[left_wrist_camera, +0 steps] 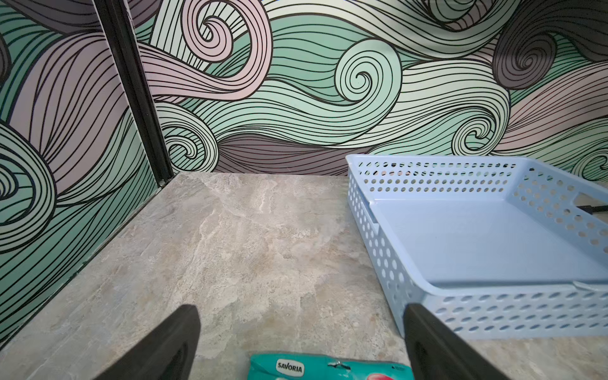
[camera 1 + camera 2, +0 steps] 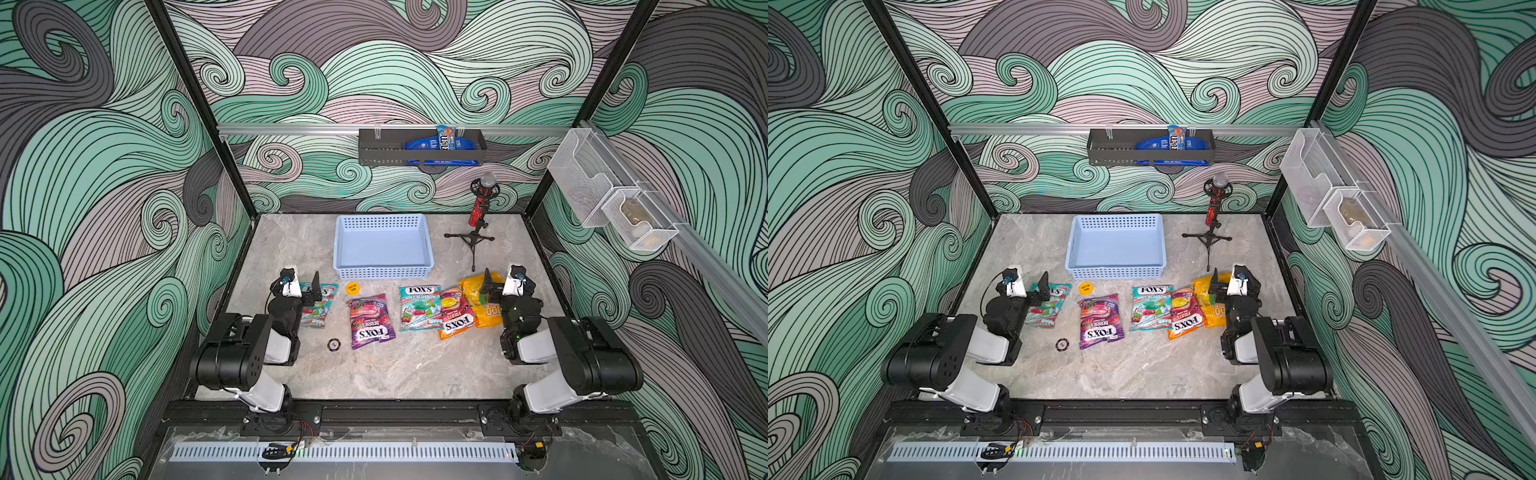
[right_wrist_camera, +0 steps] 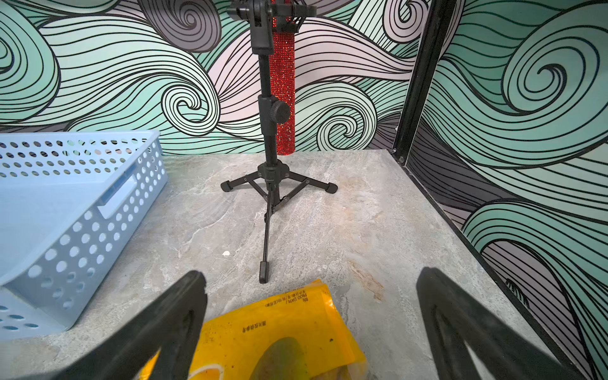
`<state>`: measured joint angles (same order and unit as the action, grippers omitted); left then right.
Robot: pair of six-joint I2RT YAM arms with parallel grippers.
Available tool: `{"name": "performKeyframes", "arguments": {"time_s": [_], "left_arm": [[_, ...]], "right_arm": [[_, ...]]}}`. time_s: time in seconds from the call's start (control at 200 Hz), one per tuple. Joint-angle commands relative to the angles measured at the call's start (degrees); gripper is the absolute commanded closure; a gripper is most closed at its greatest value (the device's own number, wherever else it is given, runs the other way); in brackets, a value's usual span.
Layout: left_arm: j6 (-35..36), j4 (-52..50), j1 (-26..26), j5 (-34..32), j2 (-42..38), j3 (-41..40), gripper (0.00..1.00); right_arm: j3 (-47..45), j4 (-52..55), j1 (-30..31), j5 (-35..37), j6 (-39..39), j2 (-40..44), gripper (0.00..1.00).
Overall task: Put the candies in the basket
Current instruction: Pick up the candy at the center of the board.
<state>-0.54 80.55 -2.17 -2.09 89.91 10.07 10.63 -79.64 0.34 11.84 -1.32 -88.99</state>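
The light blue basket stands empty at the middle back. In front of it several candies lie flat in a row: a teal bag, a purple bag, a second teal bag, an orange-red bag and a yellow bag. My left gripper hangs open over the far end of the left teal bag, close to the basket's corner. Over the yellow bag my right gripper is open too. Neither holds anything.
A red microphone on a black tripod stands right of the basket. A yellow disc and a dark round chip lie by the purple bag. A dark shelf tray with blue packets and mesh bins hang on the walls.
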Motion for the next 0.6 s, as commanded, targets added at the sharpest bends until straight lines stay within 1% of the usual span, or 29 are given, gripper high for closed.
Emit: {"name": "performKeyframes", "arguments": {"time_s": [0.0,0.26,0.595], "left_arm": [[0.29,-0.01,0.34,1.50,0.58,1.36,0.01],[0.18,0.04,0.48,1.65,0.53,1.43,0.01],[0.05,0.03,0.47,1.29,0.55,1.35,0.01]], "right_arm": [[-0.09,-1.23,-0.07,-0.49,-0.35,0.03,0.00],[-1.43,-3.84,0.84,-0.59,-1.57,0.11,0.00],[-0.56,-2.28,0.38,-0.99,-1.17,-0.03,0.00]]}}
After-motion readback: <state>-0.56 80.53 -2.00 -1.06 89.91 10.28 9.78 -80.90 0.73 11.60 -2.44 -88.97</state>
